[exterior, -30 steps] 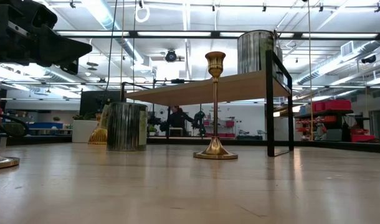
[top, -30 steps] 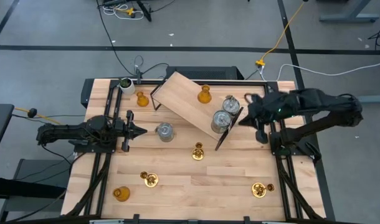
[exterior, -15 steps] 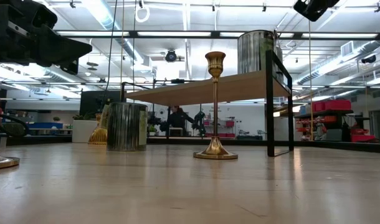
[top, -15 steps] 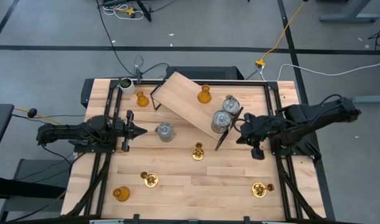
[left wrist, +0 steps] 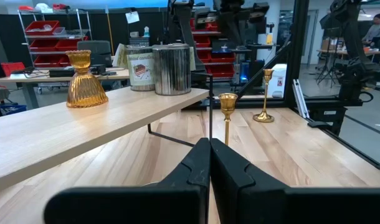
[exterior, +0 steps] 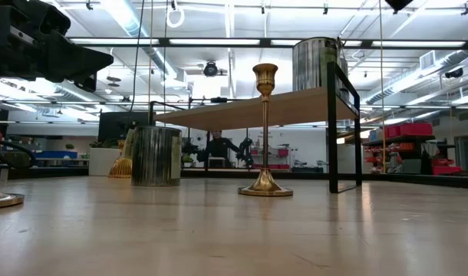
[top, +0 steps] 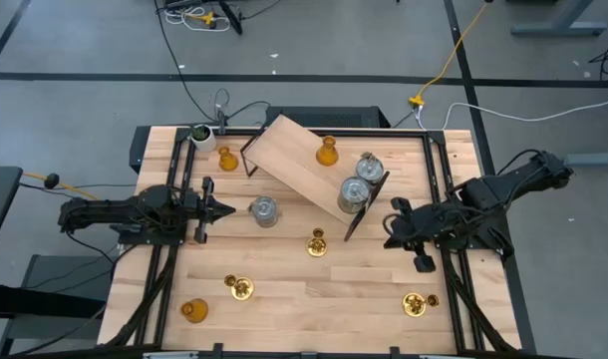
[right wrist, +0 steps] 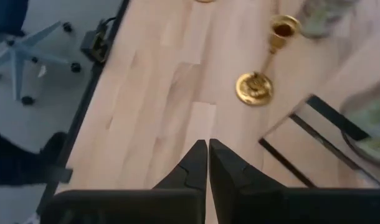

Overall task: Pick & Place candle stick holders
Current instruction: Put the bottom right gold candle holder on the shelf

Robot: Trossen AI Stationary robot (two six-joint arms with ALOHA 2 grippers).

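Observation:
Candle stick holders are spread about. An amber glass one (top: 327, 152) and two silver cylinders (top: 355, 191) stand on a slanted wooden shelf (top: 299, 165). On the table stand a silver cylinder (top: 264, 210), brass sticks (top: 317, 242) (top: 240, 287) (top: 416, 302) and amber ones (top: 224, 158) (top: 192, 310). My right gripper (top: 390, 232) hovers shut and bare-fingered right of the shelf's near end, slanting down; its wrist view shows a brass stick (right wrist: 265, 68) ahead. My left gripper (top: 229, 210) rests shut and level at the left, beside the silver cylinder.
A small white pot with a green plant (top: 199, 135) stands at the far left corner. The shelf's black wire legs (right wrist: 314, 149) reach down to the table near my right gripper. Bare wood (top: 324, 299) lies along the near middle.
My right gripper has swung away from the silver cylinders on the shelf toward the table's near edge, sinking a little and turning as it went. Its fingers have stayed shut. No holder has moved.

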